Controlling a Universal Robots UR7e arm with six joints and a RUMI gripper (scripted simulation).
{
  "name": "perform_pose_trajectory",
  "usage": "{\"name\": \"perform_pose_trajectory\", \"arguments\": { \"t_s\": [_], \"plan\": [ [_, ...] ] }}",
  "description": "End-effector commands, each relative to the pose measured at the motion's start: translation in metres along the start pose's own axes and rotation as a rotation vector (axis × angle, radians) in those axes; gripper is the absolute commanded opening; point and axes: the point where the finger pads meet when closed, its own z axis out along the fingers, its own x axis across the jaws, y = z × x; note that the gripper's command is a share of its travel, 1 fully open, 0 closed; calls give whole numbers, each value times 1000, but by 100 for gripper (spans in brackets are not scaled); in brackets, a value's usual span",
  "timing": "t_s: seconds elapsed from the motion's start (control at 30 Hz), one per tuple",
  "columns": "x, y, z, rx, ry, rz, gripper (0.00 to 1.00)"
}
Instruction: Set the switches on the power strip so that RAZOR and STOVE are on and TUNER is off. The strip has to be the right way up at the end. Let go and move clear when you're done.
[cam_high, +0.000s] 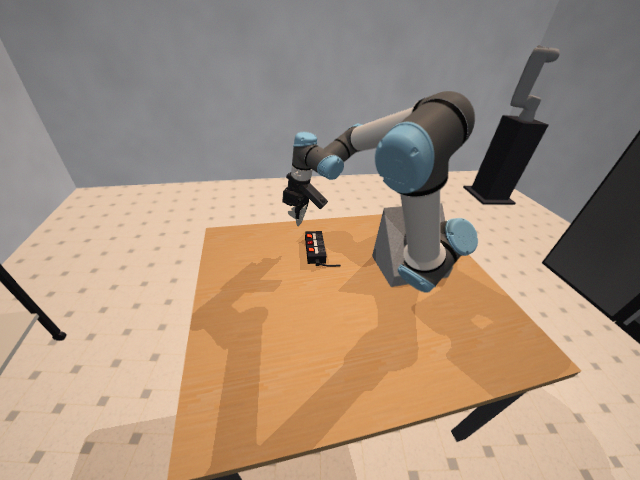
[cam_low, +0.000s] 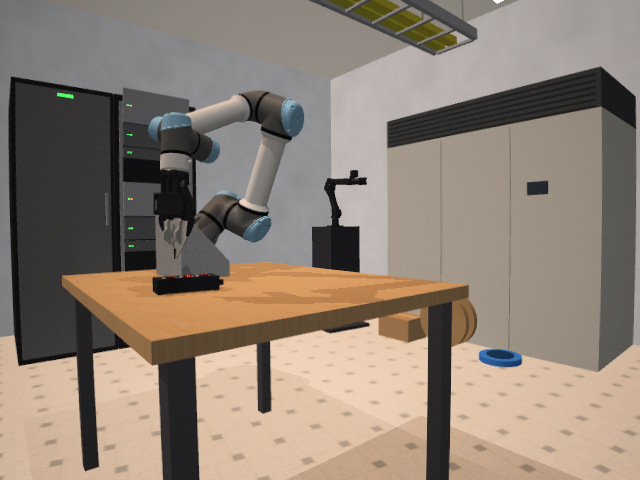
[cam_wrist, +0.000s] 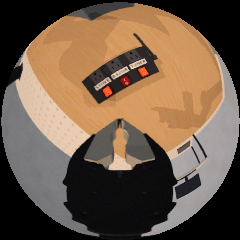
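Pale-walled room, wooden tabletop (cam_high: 310, 330) (cam_low: 310, 304) (cam_wrist: 165, 55), closed tool (cam_high: 298, 211) (cam_low: 176, 253) (cam_wrist: 119, 119) above

Just above center in the top view, the black power strip (cam_high: 315, 254) (cam_low: 187, 284) (cam_wrist: 116, 71) lies switches-up. The tool, fingers together and gripping nothing, hovers near it, apart. STOVE's switch (cam_wrist: 107, 91) and TUNER's switch (cam_wrist: 143, 72) look bright orange; RAZOR's switch (cam_wrist: 125, 81) is darker red.

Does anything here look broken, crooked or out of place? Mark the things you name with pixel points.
Nothing looks damaged or spilled. The one oddity is on the power strip (cam_high: 315, 254) (cam_low: 187, 285) (cam_wrist: 101, 96): its middle switch (cam_high: 310, 242) (cam_wrist: 125, 81) looks darker than the bright orange-red ones on either side.
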Motion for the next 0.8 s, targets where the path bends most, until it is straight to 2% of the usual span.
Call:
{"name": "perform_pose_trajectory", "arguments": {
  "t_s": [0.0,0.03,0.1,0.77],
  "plan": [
    [0,-3,50,1,-3,0,0],
    [0,-5,60,1,-3,0,0],
    [0,-6,66,2,-3,0,0],
    [0,-6,66,2,-3,0,0]
  ]
}}
